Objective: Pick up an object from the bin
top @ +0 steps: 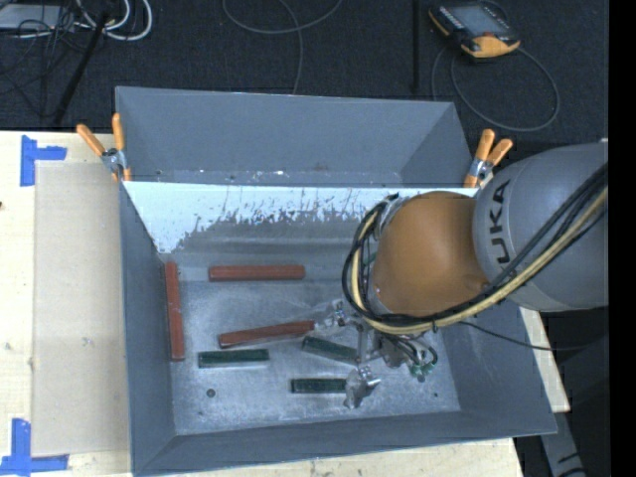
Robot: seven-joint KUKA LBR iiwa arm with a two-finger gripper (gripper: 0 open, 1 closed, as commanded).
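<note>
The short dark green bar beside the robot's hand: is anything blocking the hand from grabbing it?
Nothing visible does. The gripper sits right at the short dark green bar, jaws open. A red-brown bar ends just left of it and another dark green bar lies just below it in the view, but neither covers it.

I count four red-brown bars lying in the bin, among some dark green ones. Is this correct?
No. The camera view shows three, not four: one red-brown bar along the left wall, one further back, one slanted in the middle. Dark green ones do lie among them.
</note>
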